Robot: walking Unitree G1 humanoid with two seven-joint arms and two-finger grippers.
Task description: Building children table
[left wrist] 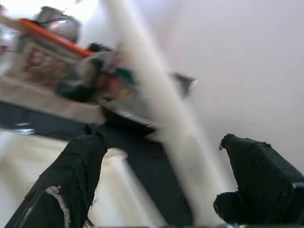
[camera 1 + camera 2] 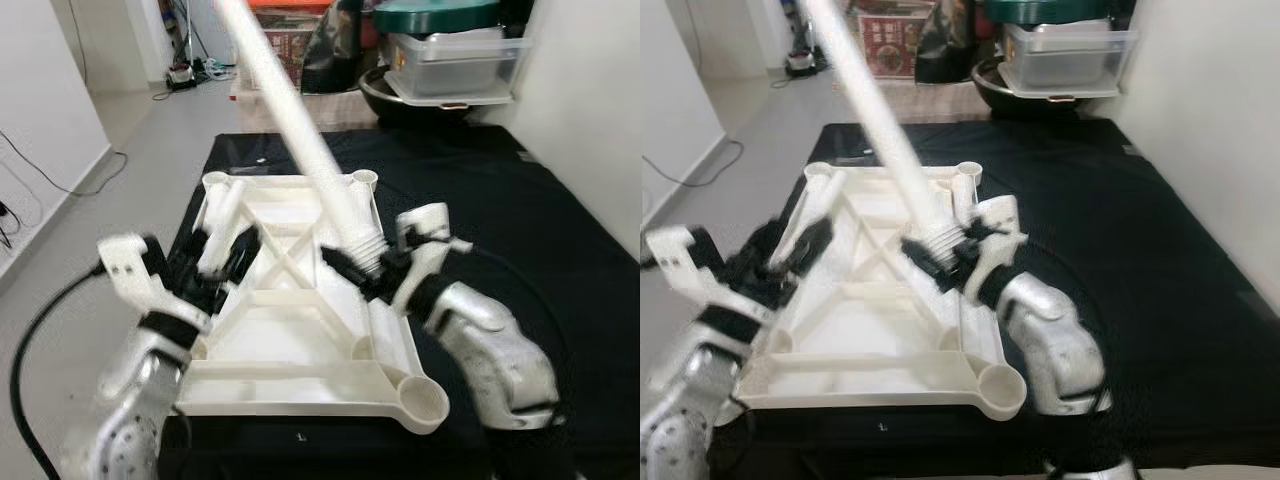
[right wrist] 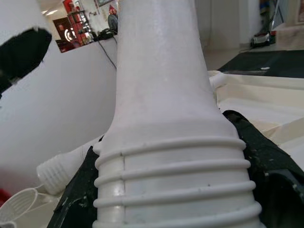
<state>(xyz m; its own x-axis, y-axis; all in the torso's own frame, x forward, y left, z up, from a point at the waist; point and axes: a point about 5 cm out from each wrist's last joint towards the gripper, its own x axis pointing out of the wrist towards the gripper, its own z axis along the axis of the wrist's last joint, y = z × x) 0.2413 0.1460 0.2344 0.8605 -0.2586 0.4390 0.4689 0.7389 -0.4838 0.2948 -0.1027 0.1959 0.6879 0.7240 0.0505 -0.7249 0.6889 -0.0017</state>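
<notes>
Upturned white tabletop (image 2: 300, 340) lying on black-covered table, ribbed underside up, corner sockets exposed. Near-right socket (image 2: 420, 400) empty; far-right socket (image 2: 365, 180) empty too, by the look of it. No leg seen seated upright: assembly judged early, all four legs left to screw in.

Right tool (image 2: 365, 268) clamped on long white leg (image 2: 300, 120) at its threaded end (image 3: 175, 190), above the right side of the tabletop. Leg's long axis steeply tilted: threads down toward the robot, free end up and away to the far left. Not yet lined up with any socket.

Left tool (image 2: 215, 262) over far-left part of tabletop, near a second leg (image 2: 222, 215) lying there; fingers (image 1: 78, 171) spread apart, holding nothing, going by the wrist view.
</notes>
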